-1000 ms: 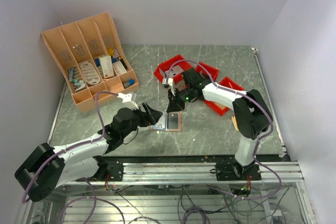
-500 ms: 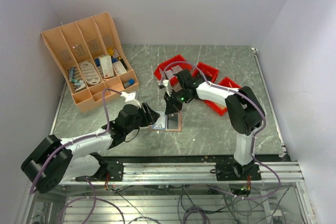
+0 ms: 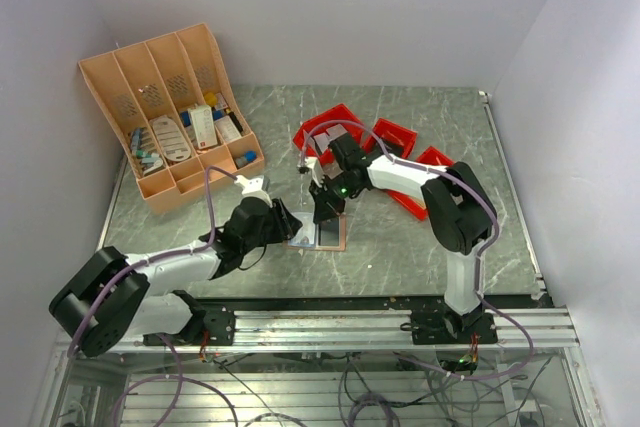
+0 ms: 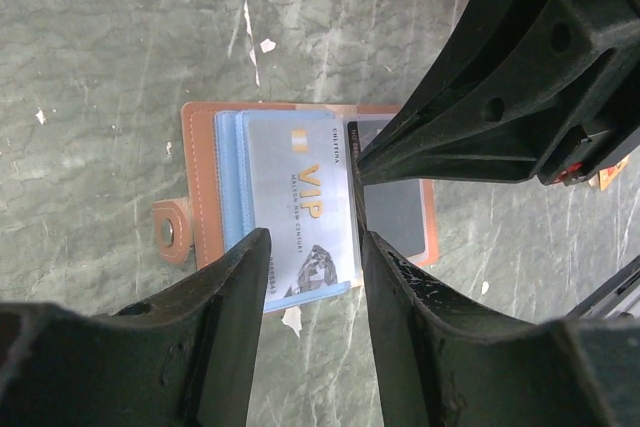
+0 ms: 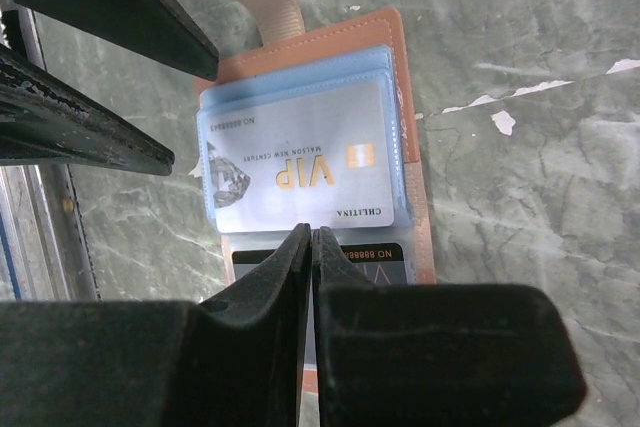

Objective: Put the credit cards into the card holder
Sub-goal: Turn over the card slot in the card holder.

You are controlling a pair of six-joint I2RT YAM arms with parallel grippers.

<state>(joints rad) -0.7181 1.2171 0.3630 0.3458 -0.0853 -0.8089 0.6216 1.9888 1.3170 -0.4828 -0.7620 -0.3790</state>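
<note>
On the bench [image 3: 410,247], front-middle, the card holder [image 3: 321,234] is lying open w/ a silver VIP card [image 4: 296,209] at its sleeve; right tool [image 5: 312,239] is sitting clenched at the card's edge, left tool [image 4: 313,243] hovering half-spread, grasping nothing, so prob best sliding it in square.

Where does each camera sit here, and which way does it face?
Top external: above and behind the bases, looking down on the table; both arms show.
Left wrist: on the left arm, looking down at the card holder; the left gripper fills the bottom edge.
Right wrist: on the right arm, looking down; the right gripper shows, shut.
Both wrist views share the silver VIP card.
</note>
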